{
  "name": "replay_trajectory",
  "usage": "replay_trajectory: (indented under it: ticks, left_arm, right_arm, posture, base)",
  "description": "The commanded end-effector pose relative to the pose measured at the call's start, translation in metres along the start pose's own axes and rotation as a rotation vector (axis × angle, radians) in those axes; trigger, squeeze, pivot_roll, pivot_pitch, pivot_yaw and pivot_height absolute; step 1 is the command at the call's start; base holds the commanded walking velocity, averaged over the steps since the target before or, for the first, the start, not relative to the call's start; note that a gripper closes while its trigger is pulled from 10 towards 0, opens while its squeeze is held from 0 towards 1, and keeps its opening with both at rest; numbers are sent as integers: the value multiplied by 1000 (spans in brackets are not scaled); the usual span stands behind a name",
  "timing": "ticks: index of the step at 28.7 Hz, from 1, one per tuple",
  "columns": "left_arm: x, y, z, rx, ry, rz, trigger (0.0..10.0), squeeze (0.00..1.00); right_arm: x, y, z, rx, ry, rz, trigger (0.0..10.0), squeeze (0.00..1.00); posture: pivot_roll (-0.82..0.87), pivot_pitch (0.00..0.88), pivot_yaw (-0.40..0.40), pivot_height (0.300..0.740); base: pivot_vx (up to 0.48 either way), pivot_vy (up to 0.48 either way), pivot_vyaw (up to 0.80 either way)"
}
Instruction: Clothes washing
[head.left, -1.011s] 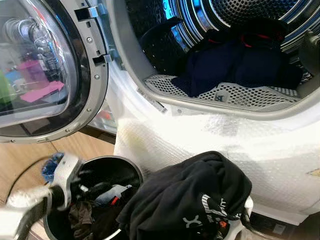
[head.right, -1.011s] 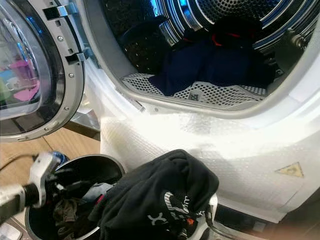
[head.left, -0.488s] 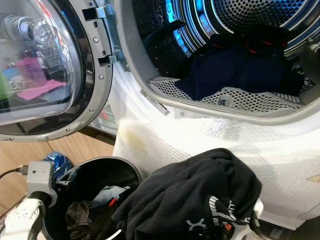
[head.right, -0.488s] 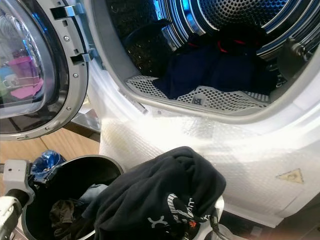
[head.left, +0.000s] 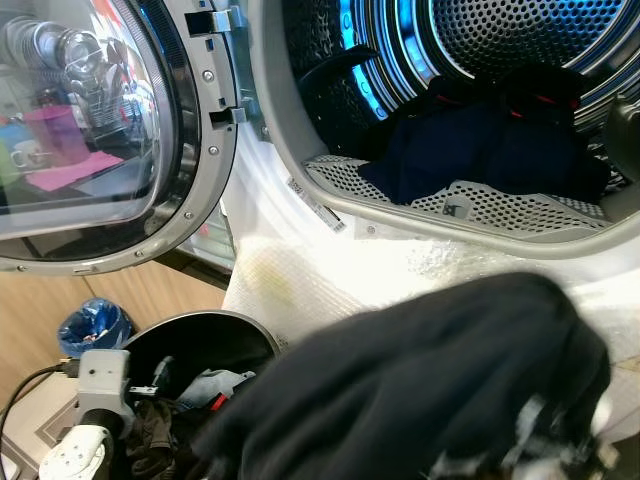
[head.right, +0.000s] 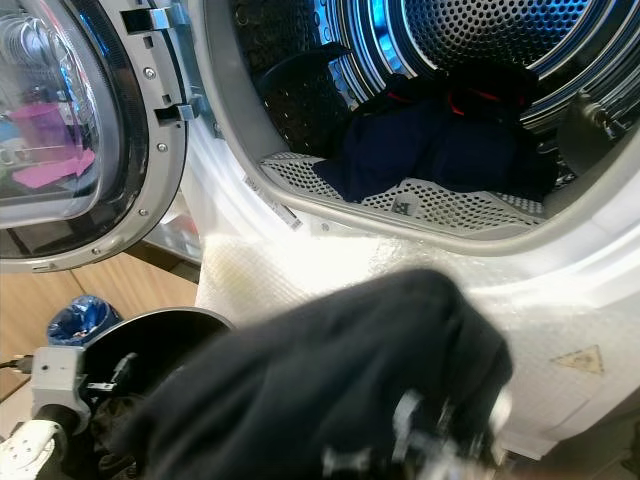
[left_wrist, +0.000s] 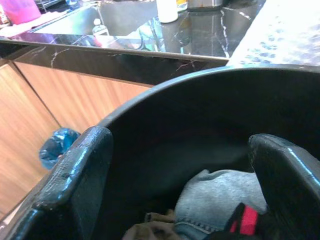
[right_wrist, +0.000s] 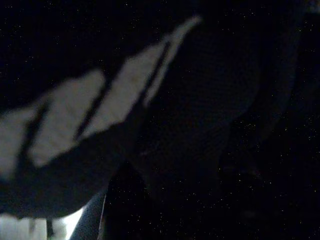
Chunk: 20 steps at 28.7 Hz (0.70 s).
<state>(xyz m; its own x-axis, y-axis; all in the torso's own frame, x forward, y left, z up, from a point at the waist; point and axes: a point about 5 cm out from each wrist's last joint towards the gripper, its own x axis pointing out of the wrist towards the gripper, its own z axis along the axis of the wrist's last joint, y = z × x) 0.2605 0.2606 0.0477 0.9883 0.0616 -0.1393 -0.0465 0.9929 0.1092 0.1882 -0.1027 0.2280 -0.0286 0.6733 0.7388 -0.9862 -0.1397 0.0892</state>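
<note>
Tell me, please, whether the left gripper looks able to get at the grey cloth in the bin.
Probably yes: the left gripper is open just over the bin, with the grey cloth lying uncovered between its fingers.

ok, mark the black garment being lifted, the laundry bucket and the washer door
black garment (head.left: 420, 380), left eye view, middle of the blurred bundle.
laundry bucket (head.left: 215, 325), left eye view, far rim.
washer door (head.left: 195, 170), left eye view, metal ring around the glass.

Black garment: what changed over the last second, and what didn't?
The black garment has risen toward the drum opening, blurred with motion, carried on the right arm. The left end effector has pulled back to the bucket's rim, fingers open. The dark clothes in the drum are unchanged.
</note>
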Motion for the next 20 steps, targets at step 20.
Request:
replay_trajectory:
  ticks: [20]
  left_arm:
    - [2, -10, -2, -83, -42, 41, 10000, 0]
  right_arm:
    - [99, -145, 155, -368, -344, -314, 0, 0]
  posture:
    - [28, 0, 9, 740]
  base:
    - [0, 0, 0]
